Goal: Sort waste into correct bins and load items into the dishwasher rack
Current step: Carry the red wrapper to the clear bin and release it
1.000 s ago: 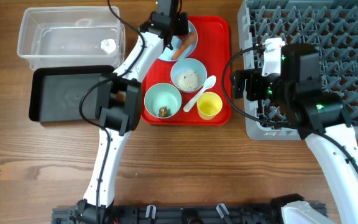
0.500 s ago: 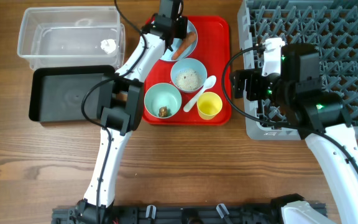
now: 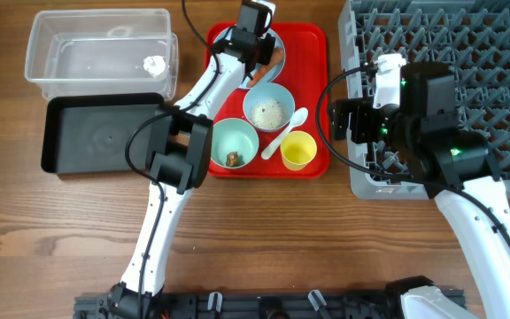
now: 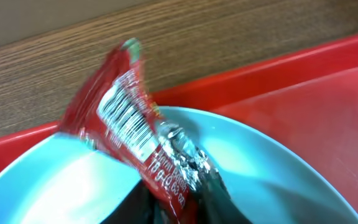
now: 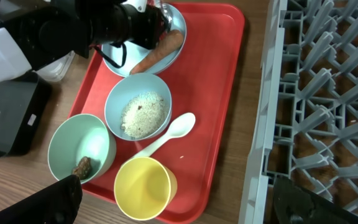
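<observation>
My left gripper [image 3: 257,40] hangs over the blue plate [image 3: 277,55] at the back of the red tray [image 3: 312,53]. Its jaws are shut on a red wrapper [image 4: 126,118] with a barcode and a foil inside, which sticks up above the plate [image 4: 278,168]. An orange carrot piece [image 5: 157,53] lies on the same plate. My right gripper [image 5: 185,205] stands open over the left edge of the grey dishwasher rack, just right of the tray, holding nothing. The grey dishwasher rack [image 3: 450,53] sits at the right.
The tray also carries a blue bowl of crumbs [image 3: 268,108], a mint bowl with a brown scrap [image 3: 232,142] and a white spoon [image 3: 286,131]. At the left stand a clear bin [image 3: 96,53] holding a white crumpled piece [image 3: 154,64] and a black bin [image 3: 100,133].
My left gripper has shifted right over the blue plate and closed its jaws on the red wrapper. The right arm has not moved.
</observation>
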